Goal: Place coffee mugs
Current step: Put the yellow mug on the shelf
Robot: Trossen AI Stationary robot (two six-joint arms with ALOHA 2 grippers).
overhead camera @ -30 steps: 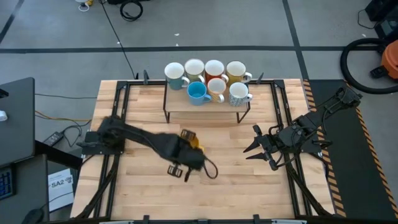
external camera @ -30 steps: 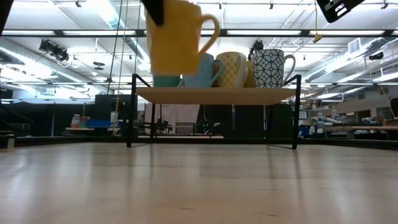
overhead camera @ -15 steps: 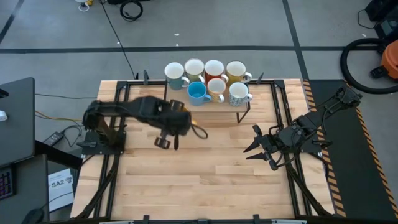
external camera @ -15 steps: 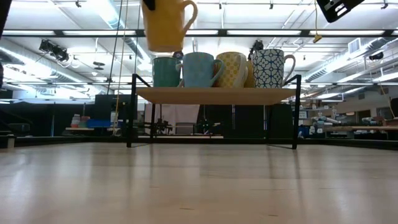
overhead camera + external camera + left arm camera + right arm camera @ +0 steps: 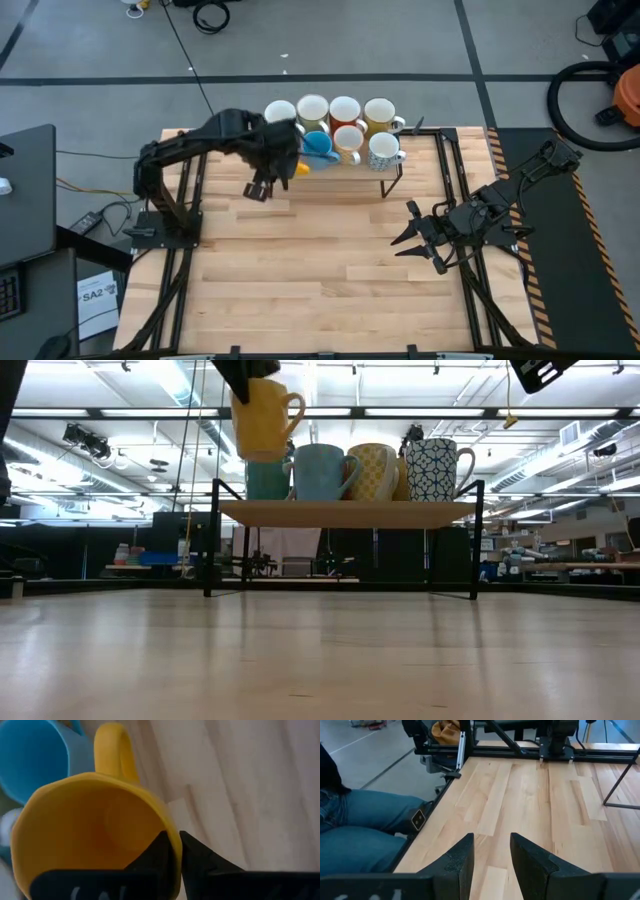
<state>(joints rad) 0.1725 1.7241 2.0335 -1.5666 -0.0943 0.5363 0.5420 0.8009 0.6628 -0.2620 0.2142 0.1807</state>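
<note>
My left gripper (image 5: 289,160) is shut on a yellow mug (image 5: 262,420), which hangs upright above the left front part of a small wooden shelf (image 5: 345,512) at the table's far middle. The mug's handle (image 5: 292,412) points toward the table's right. Several mugs stand on the shelf on their bases: a blue one (image 5: 318,147), an orange one (image 5: 348,139), a patterned white one (image 5: 384,150), and behind them white (image 5: 280,118), cream (image 5: 312,109), red-orange (image 5: 345,109) and yellowish (image 5: 379,114) ones. My right gripper (image 5: 408,240) is open and empty over the table's right part. My left gripper pinches the yellow mug's rim (image 5: 170,837), one finger (image 5: 152,857) inside the cup and the other finger (image 5: 205,865) outside its wall. The fingers come from above, pointing down, on the side away from the handle (image 5: 114,747). The mug hangs upright, clear of the shelf.
Black rails (image 5: 190,200) run along the table's left and right sides. The near half of the wooden table (image 5: 320,290) is bare. A person in jeans (image 5: 360,820) sits beyond the table's edge in the right wrist view.
My left gripper has carried the yellow mug from over the table's middle toward the far edge, up to the shelf's left front. The mug has stayed upright and lifted clear, its handle still toward the right.
</note>
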